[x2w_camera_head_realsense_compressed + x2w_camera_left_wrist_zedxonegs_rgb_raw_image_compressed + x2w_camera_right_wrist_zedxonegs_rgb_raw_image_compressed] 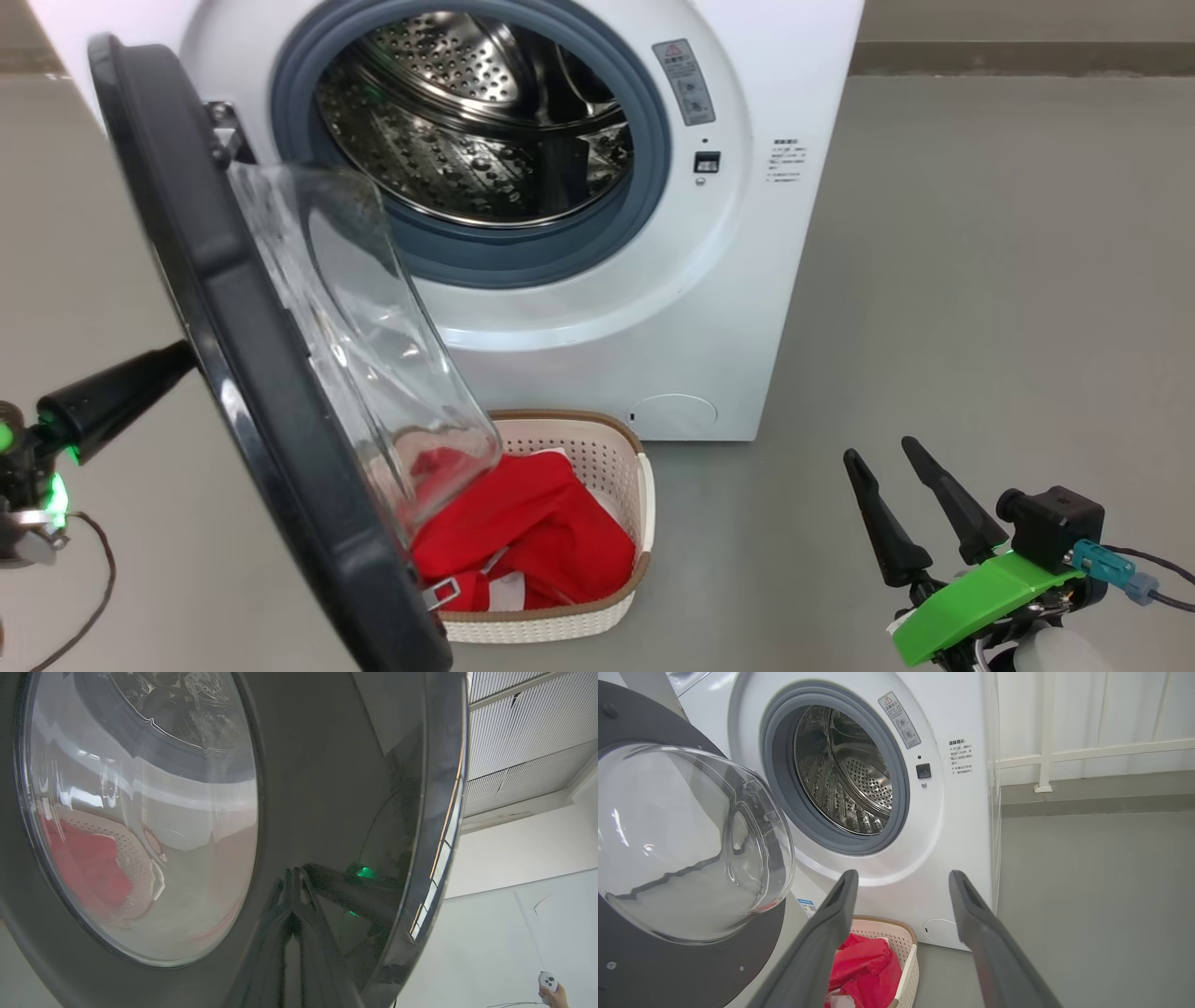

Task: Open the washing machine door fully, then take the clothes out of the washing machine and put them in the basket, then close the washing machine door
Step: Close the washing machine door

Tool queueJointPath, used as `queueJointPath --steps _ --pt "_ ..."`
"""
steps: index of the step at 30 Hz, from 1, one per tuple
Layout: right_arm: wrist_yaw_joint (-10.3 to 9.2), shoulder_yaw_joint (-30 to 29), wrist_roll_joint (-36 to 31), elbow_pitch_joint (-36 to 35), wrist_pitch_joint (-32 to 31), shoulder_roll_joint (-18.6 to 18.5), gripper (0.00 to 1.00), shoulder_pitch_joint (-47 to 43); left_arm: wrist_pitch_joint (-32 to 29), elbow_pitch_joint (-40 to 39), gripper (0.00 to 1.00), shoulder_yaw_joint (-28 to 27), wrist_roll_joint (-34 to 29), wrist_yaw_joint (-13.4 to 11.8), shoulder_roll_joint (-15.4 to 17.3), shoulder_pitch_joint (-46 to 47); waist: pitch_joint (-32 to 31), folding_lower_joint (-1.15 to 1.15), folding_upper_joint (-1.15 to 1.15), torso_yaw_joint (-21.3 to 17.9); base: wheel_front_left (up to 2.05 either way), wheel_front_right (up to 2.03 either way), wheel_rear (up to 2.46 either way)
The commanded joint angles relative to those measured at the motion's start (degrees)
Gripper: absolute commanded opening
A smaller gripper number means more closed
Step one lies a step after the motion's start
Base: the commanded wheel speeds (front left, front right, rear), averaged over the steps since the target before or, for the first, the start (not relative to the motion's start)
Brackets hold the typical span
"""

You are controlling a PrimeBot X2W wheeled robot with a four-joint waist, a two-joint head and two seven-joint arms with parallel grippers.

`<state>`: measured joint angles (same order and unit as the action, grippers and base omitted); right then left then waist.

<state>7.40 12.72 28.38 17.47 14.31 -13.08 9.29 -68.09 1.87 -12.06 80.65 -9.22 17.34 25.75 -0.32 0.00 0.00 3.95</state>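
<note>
- On the grey floor [980, 327], just in front of the washing machine [747, 280] and below its round opening, stands the basket [597, 448].
- The clothes [532, 532] lie in the basket: a heap of bright red fabric with a little white showing at the near edge.
- The washing machine door [233, 308] is swung out on its hinge at the machine's left side, almost edge-on to the head camera. Its clear glass bowl [373, 355] overlaps the basket's far left part in that view.
- Inside the grey rubber ring [523, 252] the perforated steel drum [467, 112] shows.
- The left claw [182, 359] is pinched together on nothing, its tip against the door's glossy black outer face. In the left wrist view its fingers [313, 966] meet their own reflection there.
- The right claw [879, 451] hangs low at the right, well apart from machine and basket, spread wide with nothing between its fingers [831, 924].
- A person's hand [553, 994] holds a small white controller [547, 982] at the lower right corner of the left wrist view.
</note>
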Motion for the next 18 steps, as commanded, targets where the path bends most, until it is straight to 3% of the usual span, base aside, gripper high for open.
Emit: queueJointPath --steps 1,18 --pt "0.09 1.3 0.4 -1.2 0.7 -0.6 1.0 0.8 0.1 -1.5 0.0 -1.2 -0.4 1.1 1.4 1.7 0.1 0.0 0.0 -0.5 0.0 0.0 0.0" --pt "0.09 1.0 0.4 -1.4 0.7 -0.9 1.0 1.0 2.5 -1.2 0.0 -1.8 -0.5 2.9 -0.1 2.7 1.2 0.0 0.0 -5.2 0.0 0.0 0.0"
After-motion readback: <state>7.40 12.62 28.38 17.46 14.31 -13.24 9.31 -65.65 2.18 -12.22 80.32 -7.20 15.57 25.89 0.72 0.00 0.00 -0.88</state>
